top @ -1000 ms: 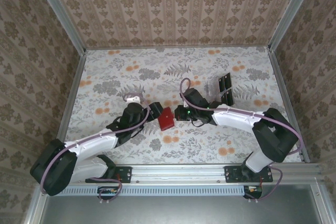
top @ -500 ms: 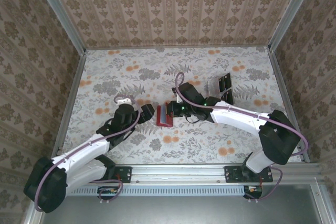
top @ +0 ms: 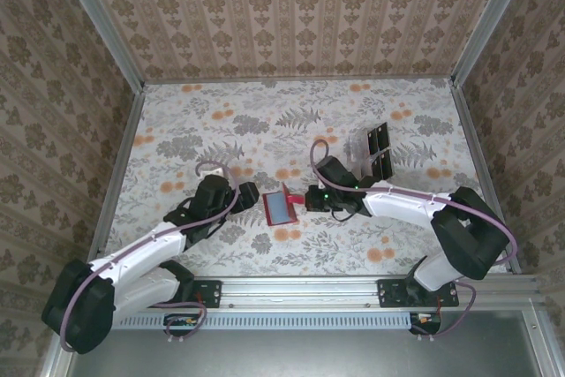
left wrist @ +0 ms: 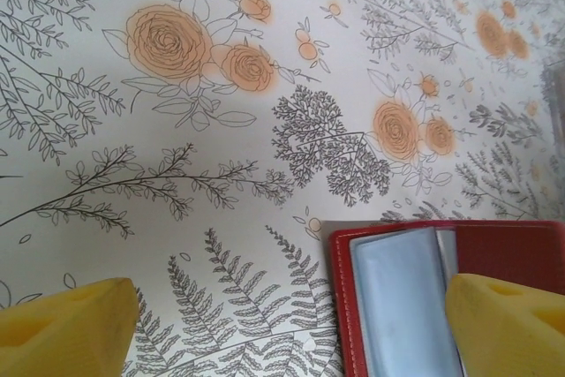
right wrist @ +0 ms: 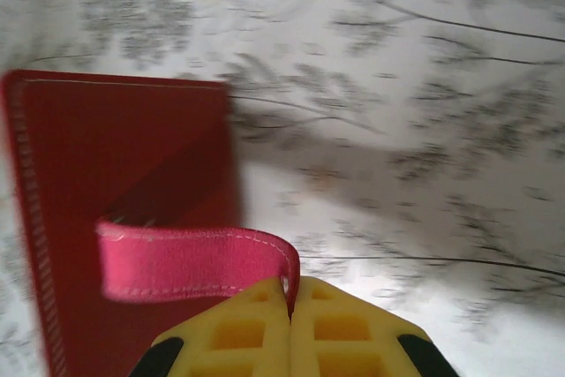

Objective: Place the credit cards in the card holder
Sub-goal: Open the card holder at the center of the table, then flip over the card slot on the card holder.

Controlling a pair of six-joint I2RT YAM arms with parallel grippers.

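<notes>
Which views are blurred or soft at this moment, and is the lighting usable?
Right wrist: blurred, the tablecloth smeared, the card holder soft-edged with a dark shadow beside it. Left wrist: tablecloth crisp, the fingertips of the left gripper slightly soft at the bottom corners. Top external: sharp, evenly lit, no glare.

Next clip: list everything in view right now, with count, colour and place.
card holder: one, red, lying open mid-table between the two grippers.
set of plastic sleeves: one, pale blue-grey, inside the open holder.
pink strap: one, pink, looping from the holder to the right gripper.
clear rack: one, clear with black panels, far right of the table.
table: one, grey and orange floral cloth.
walls: three, beige patterned, around the table.
left gripper: one, yellow fingers, open beside the holder's left edge.
right gripper: one, yellow fingers, shut on the strap.
</notes>
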